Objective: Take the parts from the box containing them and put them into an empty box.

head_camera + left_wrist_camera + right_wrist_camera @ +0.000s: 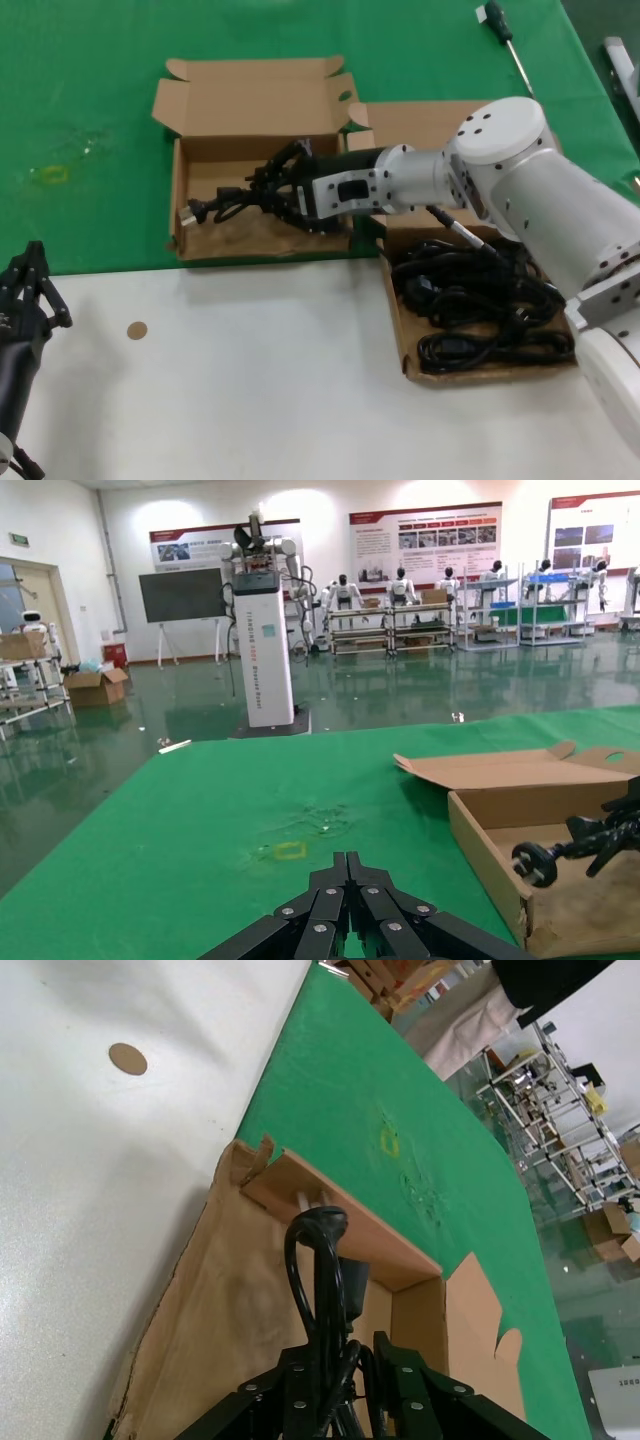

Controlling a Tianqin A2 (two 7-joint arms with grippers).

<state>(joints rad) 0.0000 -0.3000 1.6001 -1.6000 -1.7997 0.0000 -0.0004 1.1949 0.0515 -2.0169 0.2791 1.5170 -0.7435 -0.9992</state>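
Green-and-white worktop [300,360]. Right tool [268,190] clamps one power cord [215,207], plug leading, long axis in line with the tool, directly above the empty box [190,248] floor; left tool [30,285] parked, closed.

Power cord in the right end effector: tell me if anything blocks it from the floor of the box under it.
Nothing visible does. The right end effector holds the power cord over the open empty box, with the plug hanging above bare cardboard. The box's lid is folded back. The left end effector is parked over the table's left side.
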